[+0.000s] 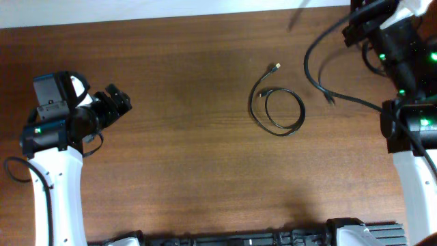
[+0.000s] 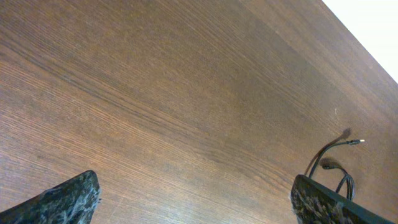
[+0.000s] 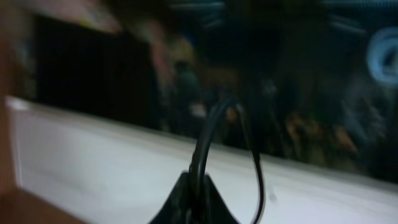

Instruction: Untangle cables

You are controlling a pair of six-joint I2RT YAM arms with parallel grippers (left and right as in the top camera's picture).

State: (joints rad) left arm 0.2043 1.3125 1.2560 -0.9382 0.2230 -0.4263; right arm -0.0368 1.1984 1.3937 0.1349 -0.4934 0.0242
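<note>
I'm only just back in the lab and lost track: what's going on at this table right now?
Two robot arms are working at untangling cables. The right hand is shut on one thin black cable, held up near the table's far right corner with its loose end hanging down. A coiled black cable lies in a loose loop on the brown wooden table, apart from the held one. The left hand is open and empty over bare wood at the left.

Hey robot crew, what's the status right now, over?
Left hand open, off to the side. Right hand shut on one cable, lifted. Other cable looped on the table, nothing on it.
</note>
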